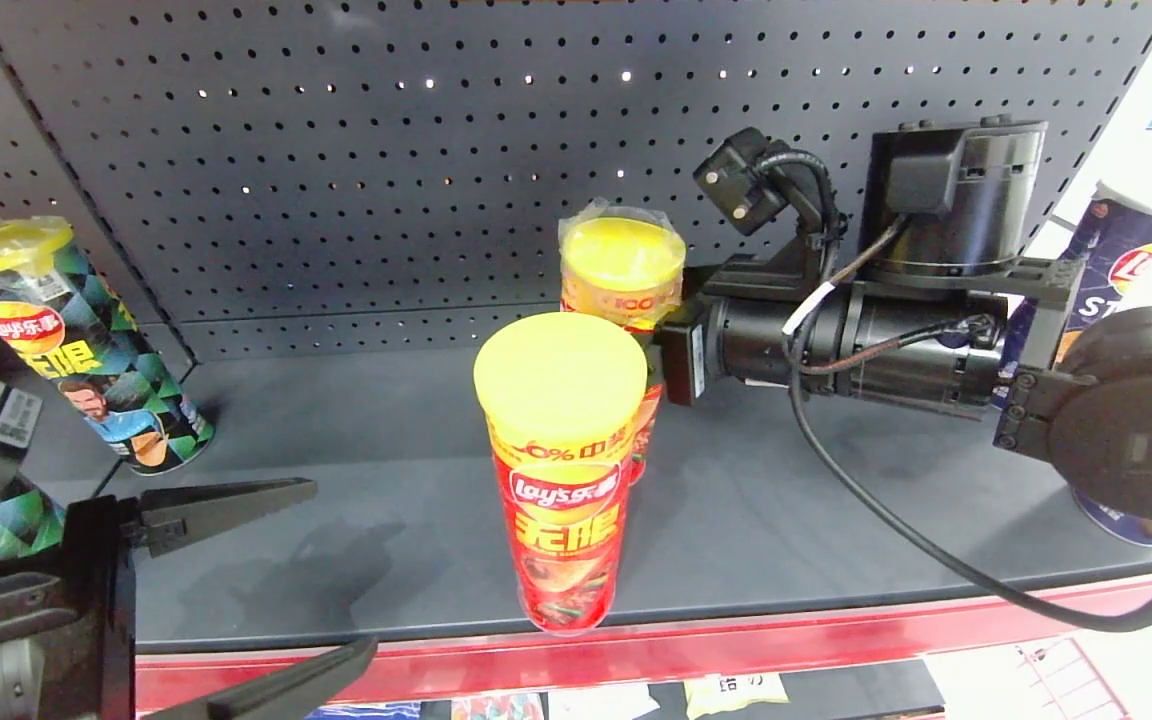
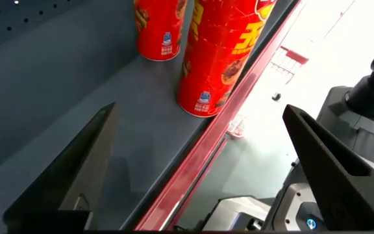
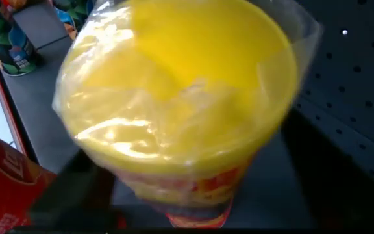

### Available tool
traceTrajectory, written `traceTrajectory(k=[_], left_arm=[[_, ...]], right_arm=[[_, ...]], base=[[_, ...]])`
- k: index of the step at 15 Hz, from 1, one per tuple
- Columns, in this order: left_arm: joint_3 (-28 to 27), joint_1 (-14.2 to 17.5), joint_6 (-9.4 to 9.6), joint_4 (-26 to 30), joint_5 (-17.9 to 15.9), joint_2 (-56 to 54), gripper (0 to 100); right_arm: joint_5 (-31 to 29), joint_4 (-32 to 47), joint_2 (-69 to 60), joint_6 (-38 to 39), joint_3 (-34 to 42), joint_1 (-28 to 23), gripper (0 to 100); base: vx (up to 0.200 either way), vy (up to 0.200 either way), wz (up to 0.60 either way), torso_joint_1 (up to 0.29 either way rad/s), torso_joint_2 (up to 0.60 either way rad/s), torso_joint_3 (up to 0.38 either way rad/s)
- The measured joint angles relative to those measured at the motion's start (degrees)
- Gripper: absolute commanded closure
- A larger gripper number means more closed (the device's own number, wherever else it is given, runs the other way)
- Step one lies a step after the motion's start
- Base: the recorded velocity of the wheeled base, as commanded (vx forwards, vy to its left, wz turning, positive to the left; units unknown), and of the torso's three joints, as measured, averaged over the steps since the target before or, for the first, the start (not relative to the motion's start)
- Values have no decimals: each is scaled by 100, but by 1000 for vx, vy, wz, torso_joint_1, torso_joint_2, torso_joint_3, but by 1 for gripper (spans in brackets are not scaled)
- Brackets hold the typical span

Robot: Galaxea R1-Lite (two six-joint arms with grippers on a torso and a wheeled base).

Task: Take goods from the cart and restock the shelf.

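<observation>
One red can (image 1: pixel 561 480) stands at the shelf (image 1: pixel 786 520) front, centre frame. My right gripper (image 1: pixel 658 350) has its fingers open around a second can (image 1: pixel 622 265) just behind, now released. My left gripper (image 1: pixel 346 565) is spread empty at lower left. I judge more stock is left to fetch.

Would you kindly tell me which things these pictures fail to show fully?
Rear red can: lower body hidden by the front red can, head view.
Blue can: mostly behind the right arm, head view.
Both red cans' tops: cut off by the frame edge, left wrist view.
</observation>
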Motion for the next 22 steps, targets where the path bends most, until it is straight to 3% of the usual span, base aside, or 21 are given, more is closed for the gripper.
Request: traceTrajectory(k=[9, 16, 19, 22], left_arm=[[-33, 27, 2, -1, 168, 74, 0], [-62, 90, 112, -11, 613, 457, 0], [-140, 85, 462, 0, 896, 848, 0], [-280, 22, 605, 0, 986, 1312, 0]], right_arm=[[-312, 22, -1048, 240, 828, 78, 0], [-896, 99, -2619, 301, 2341, 61, 0], [-986, 1182, -3547, 311, 2801, 67, 0], [-1019, 2241, -4513, 453, 2935, 44, 0]], base=[[0, 0, 0, 0, 0, 0], [0, 0, 0, 0, 0, 0], [0, 0, 0, 0, 0, 0], [0, 0, 0, 0, 0, 0]])
